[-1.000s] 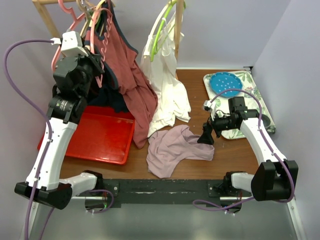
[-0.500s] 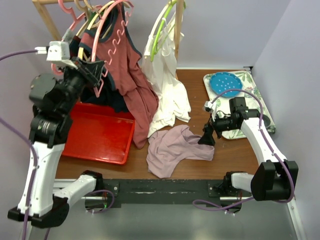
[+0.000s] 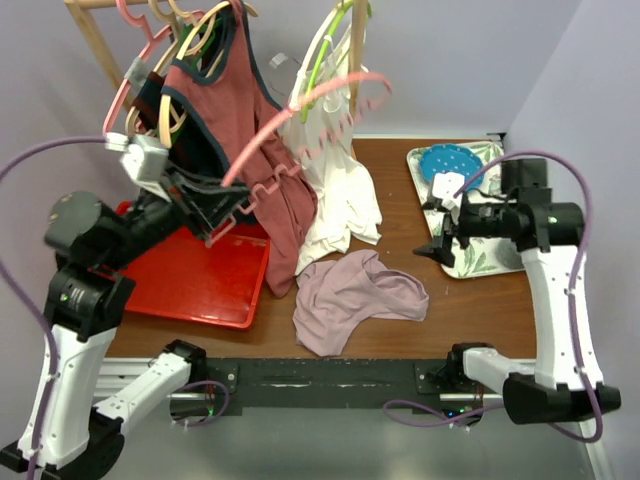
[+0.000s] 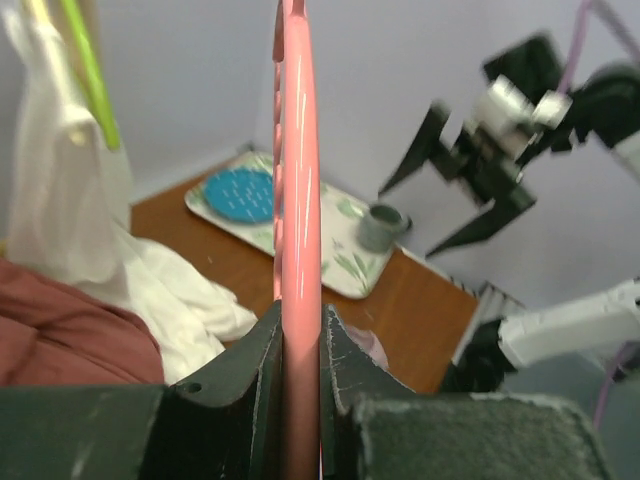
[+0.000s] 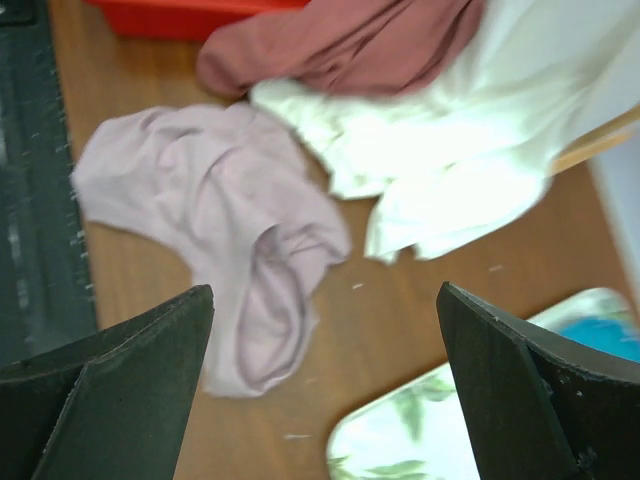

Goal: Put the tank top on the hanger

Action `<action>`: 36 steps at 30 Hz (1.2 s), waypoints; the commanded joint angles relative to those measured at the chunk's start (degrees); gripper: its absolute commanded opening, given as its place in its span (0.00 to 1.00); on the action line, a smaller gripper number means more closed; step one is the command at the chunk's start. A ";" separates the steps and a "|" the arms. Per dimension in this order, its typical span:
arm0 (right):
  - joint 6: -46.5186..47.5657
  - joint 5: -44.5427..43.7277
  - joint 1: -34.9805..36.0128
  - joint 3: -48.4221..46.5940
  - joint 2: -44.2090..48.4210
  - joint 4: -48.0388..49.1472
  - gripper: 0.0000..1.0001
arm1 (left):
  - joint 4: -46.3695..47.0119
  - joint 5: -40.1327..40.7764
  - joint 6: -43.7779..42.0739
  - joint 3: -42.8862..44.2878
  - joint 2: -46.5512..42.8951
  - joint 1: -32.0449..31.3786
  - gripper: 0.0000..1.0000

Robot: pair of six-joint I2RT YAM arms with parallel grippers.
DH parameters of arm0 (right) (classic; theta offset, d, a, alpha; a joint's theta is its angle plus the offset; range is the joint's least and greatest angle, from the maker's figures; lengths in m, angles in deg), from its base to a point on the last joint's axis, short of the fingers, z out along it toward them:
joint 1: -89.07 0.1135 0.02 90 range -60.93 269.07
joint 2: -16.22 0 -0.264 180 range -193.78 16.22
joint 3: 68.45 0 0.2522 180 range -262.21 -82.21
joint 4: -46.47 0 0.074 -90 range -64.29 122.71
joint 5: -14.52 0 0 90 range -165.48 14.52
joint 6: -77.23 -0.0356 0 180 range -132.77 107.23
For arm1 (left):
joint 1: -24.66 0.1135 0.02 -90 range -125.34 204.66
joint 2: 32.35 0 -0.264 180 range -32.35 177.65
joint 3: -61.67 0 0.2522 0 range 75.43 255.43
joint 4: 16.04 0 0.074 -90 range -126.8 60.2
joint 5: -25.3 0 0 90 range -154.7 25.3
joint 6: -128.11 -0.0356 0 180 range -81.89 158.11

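Top external view: a wooden table [image 3: 470, 300] spans the lilac-walled booth; the left arm [image 3: 70, 330] rises from its base at 7 o'clock, bends at a raised elbow near 9 o'clock and thrusts its wrist toward 1 o'clock above the red tray [image 3: 200, 270]; the right arm [image 3: 560, 300] climbs from its base at 5 o'clock, folds at the top and points its wrist toward 9 o'clock, level over the near edge of the floral tray [image 3: 490, 170]. A rust-red top [image 3: 225, 110] and a white garment [image 3: 335, 190] hang from the wooden rack [image 3: 90, 30] at 11 to 12 o'clock, their hems pooling on the table; the white one hangs on a lime-green hanger [image 3: 325, 45]. The tank top [image 3: 350, 295], pale mauve, lies crumpled on the wood at 6 o'clock, just below those hems and well apart from both tools; nothing touches it. The left gripper [image 3: 215, 215] pinches the salmon-pink hanger [image 3: 300, 110]; the wrist view shows the plastic squeezed edge-on between both fingers [image 4: 250, 390]; the hanger juts through the air toward 2 o'clock, across the front of the hanging clothes, its far end blurred. The right gripper [image 3: 432, 228] is spread wide and holds nothing; its own camera looks down between the parted fingers [image 5: 110, 390] onto the mauve fabric and bare wood. On the floral tray sit a blue plate [image 3: 448, 165] at the 12 o'clock end and a small grey cup [image 4: 380, 225] beside it.
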 commanded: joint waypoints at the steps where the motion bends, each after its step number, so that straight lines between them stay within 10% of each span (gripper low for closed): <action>1: -0.88 2.59 -0.05 -6.89 3.56 -14.84 0.99 | -2.95 -8.63 -4.43 -5.38 1.58 -3.71 0.00; 24: -10.05 7.60 10.41 8.21 -4.79 -3.49 0.95 | 7.58 -9.95 -5.50 -24.55 6.06 -21.12 0.00; 28: -2.58 11.47 11.03 8.66 -6.81 -10.52 0.73 | 9.95 -9.60 -4.63 -26.31 5.54 -21.12 0.00; 33: 0.95 10.95 11.03 7.42 -8.48 -15.01 0.00 | 15.84 -8.90 -1.90 -30.26 4.57 -21.12 0.00; 36: -2.19 6.57 11.03 5.93 -6.74 -13.19 0.00 | 16.64 -4.60 -0.85 -32.46 3.96 -21.12 0.00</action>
